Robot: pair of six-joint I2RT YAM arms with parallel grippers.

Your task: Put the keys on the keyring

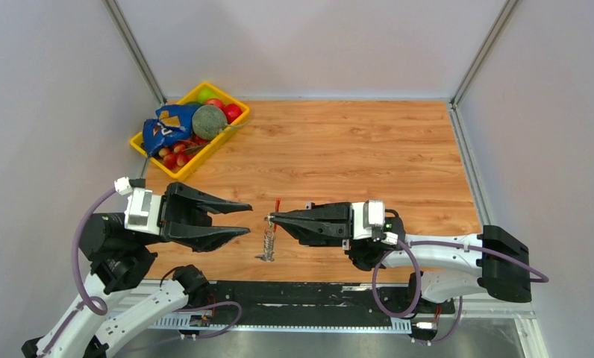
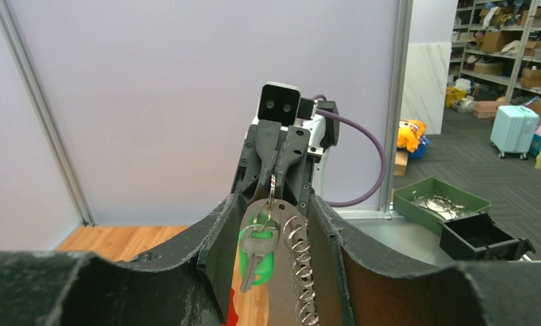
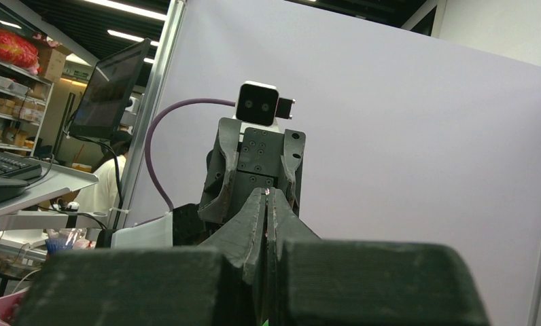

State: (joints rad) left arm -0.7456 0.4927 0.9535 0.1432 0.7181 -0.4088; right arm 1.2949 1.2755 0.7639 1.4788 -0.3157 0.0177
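My right gripper point(image 1: 272, 218) is shut on the keyring's top ring, holding the keyring point(image 1: 269, 240) above the wooden table. In the left wrist view the right gripper point(image 2: 273, 179) pinches a small split ring; from it hang a green-capped key point(image 2: 256, 251), a flat metal tag point(image 2: 281, 292) and a chain of silver rings point(image 2: 300, 268). A red piece point(image 2: 230, 314) shows low behind them. My left gripper point(image 1: 248, 218) is open, its fingers point(image 2: 217, 251) just short of the hanging bunch without touching it. No blue key shows. The right wrist view shows its own gripper point(image 3: 266, 195) shut.
A yellow bin point(image 1: 204, 157) at the back left holds a blue bag point(image 1: 163, 128), a grey-green ball point(image 1: 209, 121) and small red balls. Grey walls close the table on three sides. Beyond the table a green tray point(image 2: 444, 200) and a black box point(image 2: 482, 238) stand.
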